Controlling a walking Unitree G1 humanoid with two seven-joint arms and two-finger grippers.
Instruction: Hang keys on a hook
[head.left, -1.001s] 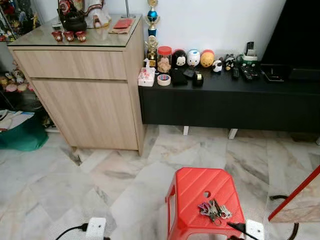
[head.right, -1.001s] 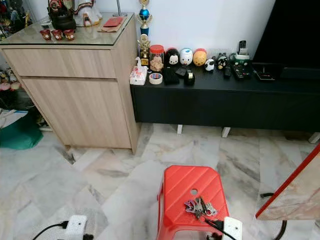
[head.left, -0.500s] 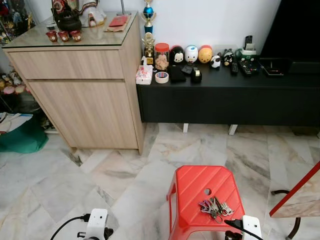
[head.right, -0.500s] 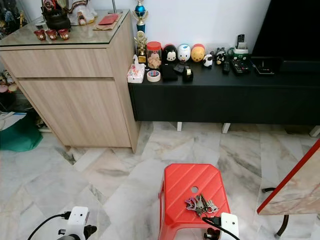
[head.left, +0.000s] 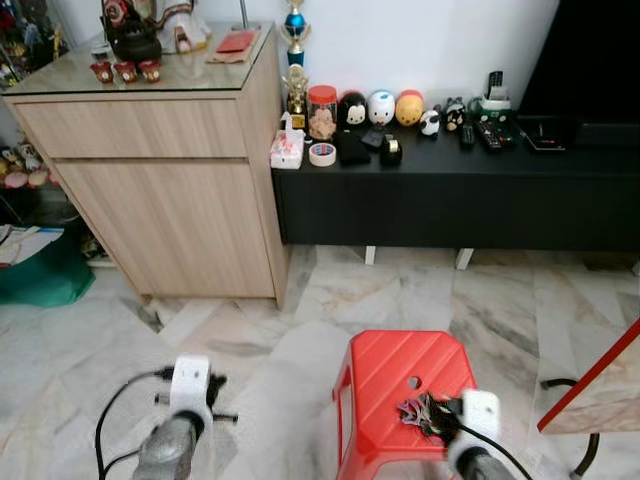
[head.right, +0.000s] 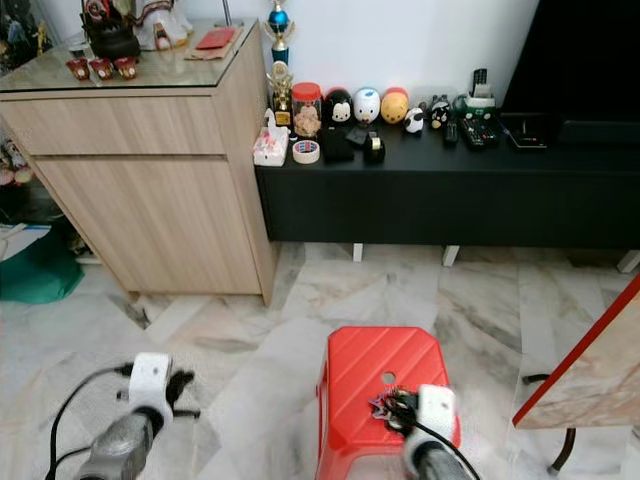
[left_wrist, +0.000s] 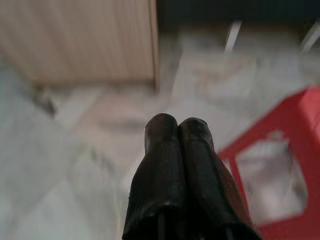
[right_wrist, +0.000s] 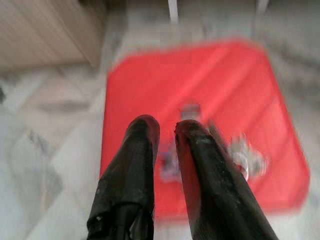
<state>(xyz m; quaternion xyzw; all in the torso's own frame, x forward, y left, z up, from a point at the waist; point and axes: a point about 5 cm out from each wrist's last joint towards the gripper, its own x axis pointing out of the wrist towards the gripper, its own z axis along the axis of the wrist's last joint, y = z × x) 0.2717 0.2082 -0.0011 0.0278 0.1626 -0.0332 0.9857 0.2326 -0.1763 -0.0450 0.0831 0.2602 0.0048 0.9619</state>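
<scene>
Right end effector (right_wrist: 166, 132) hovered just over the keys (head.left: 425, 414) on the red stool (head.left: 400, 375), fingers slightly parted. Left end effector (left_wrist: 176, 129), fingers pressed together, hung above the marble floor (head.left: 90, 360).

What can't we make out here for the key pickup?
- Keys: right gripper covers part of the bunch in the eye views; count unreadable.
- Keys in the right wrist view: motion-blurred, partly behind a finger; contact unclear.
- Red stool: front cut off by the bottom edge.
- Left gripper: surroundings blurred.
</scene>
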